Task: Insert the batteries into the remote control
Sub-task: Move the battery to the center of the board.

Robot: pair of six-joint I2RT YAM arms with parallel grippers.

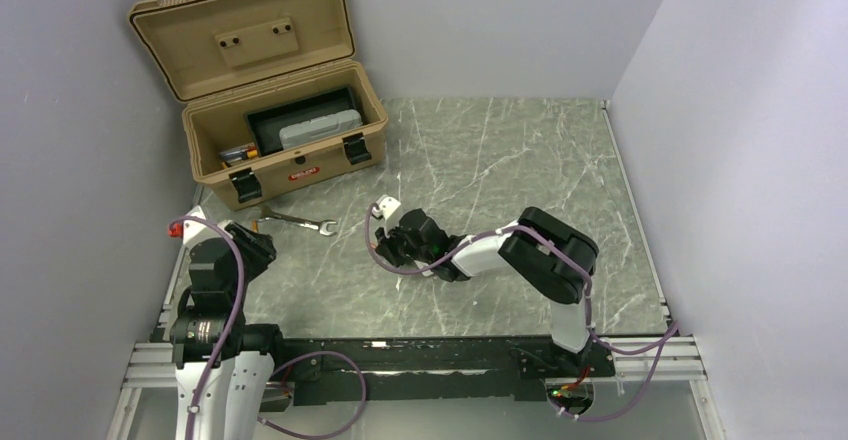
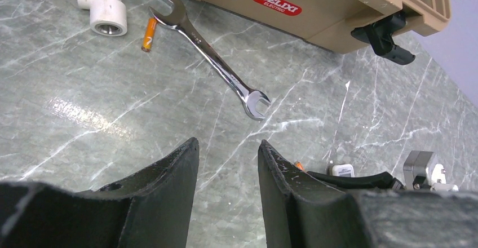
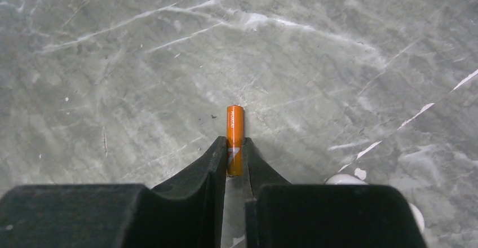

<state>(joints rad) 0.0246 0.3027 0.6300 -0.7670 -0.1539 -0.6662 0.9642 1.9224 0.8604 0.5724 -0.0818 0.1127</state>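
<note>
Gripping item one, an orange battery (image 3: 235, 125): the right gripper (image 3: 234, 146) is pinching its near end between both fingertips, and the far end is sticking out forward, low over the marble table (image 3: 113, 62). I am unable to tell whether it is touching the surface. In the overhead view the battery's orange end is showing just past the fingertips.

Item two, second battery (image 2: 148, 34): it is lying loose on the table, just beside the far head of the wrench (image 2: 211, 62) and near the white pipe elbow (image 2: 104, 11).

Item three, left gripper (image 2: 228, 146): its jaws are standing apart with only table showing in the gap.

Item four, remote control: I am not managing to pick it out in any view.

Item five, white rounded object (image 3: 344, 179): the right finger is hiding most of it, so I am leaving it unnamed.

Item six, tan toolbox (image 1: 320, 165): it is sitting at the far left with its lid open. A grey case (image 1: 320, 130) is lying inside, and the small coloured pieces in the left compartment are too small to name. The left wrist view is cutting off all but its lower front and latches.
</note>
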